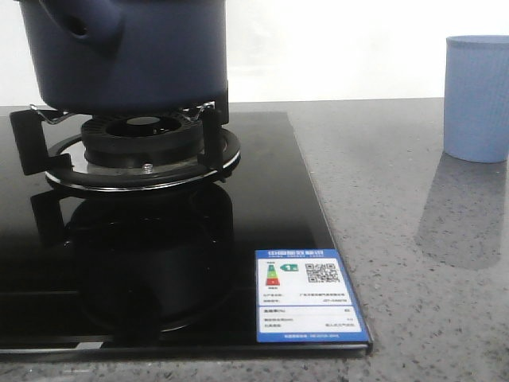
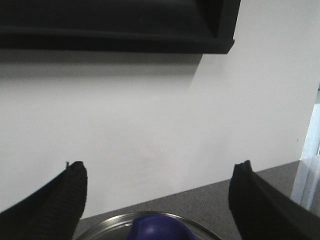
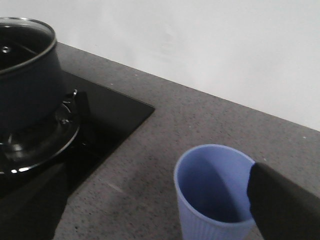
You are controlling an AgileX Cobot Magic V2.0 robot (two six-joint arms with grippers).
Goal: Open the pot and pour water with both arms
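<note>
The dark navy pot stands on the gas burner at the back left; the right wrist view shows the pot with a glass lid on it. My left gripper hangs open above the lid's metal rim, its fingers wide on either side of the blue knob and not touching it. A light blue ribbed cup stands on the counter at the right. My right gripper is just above the cup; both fingers show, spread wide, one at the rim and the other over the hob's edge.
A black glass hob with metal pot supports carries an energy label sticker at its front right corner. Grey speckled countertop stretches between hob and cup. A white wall stands behind, and a dark cabinet hangs above.
</note>
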